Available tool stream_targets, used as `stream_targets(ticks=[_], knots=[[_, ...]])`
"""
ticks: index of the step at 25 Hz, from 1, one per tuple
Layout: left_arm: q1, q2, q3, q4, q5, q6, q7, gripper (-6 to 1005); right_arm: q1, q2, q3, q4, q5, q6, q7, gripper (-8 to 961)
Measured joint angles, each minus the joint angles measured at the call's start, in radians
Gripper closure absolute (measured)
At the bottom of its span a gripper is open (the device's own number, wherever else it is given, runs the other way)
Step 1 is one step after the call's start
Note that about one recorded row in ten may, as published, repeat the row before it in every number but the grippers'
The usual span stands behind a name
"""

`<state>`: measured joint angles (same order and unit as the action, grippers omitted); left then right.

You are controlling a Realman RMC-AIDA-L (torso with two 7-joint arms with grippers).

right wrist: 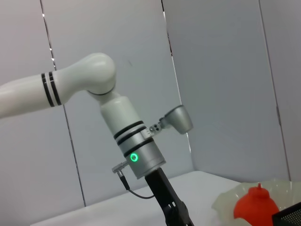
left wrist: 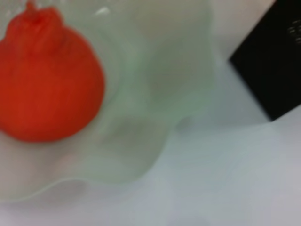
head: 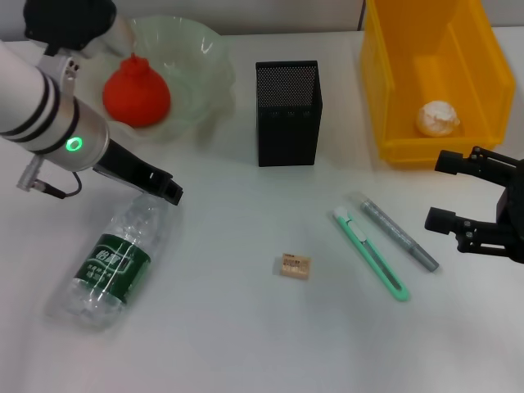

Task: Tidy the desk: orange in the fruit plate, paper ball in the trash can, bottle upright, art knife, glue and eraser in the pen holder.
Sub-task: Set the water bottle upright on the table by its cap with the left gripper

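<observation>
**Left hand low over the lying bottle; right hand spread at the desk's right edge**

The left hand (head: 164, 187) is seen at the left of the desk (head: 237, 327), reaching down and to the right from its white arm, its dark tip just above the cap end of the bottle (head: 110, 266); whether its fingers are apart or together cannot be told; the bottle is lying on its side, green label up, at the near left, its cap end pointing toward the hand. Just beyond the arm, at the far left, the fruit plate (head: 209, 70) is found, with the orange (head: 136, 94) resting inside it at its left part, knob up; in the left wrist view the orange (left wrist: 47, 80) is shown against the plate's wavy rim (left wrist: 155, 155), with a corner of the pen holder (left wrist: 273, 66) beside it.

The right hand (head: 458, 196) is held at the right edge, its two black fingers spread apart with nothing between them; nearest it on the desk, the glue (head: 399, 232) is laid diagonally, and the art knife (head: 370, 254) lies just to its left, roughly parallel; the eraser (head: 295, 265) sits apart, farther left, near the centre. The pen holder (head: 287, 113) stands upright at the far centre; the trash can (head: 434, 74) is set at the far right, with the paper ball (head: 437, 118) lying inside it.
</observation>
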<state>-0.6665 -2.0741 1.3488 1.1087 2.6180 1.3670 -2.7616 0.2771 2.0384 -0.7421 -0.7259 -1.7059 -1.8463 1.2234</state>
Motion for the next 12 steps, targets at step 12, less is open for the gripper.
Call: stream_targets(ticks=[12], knots=[[0.223, 0.006, -0.231, 0.204, -0.374, 0.074, 0.314, 555, 0.005, 0.005, 0.108, 0.028, 0.005, -0.094, 0.045, 108]])
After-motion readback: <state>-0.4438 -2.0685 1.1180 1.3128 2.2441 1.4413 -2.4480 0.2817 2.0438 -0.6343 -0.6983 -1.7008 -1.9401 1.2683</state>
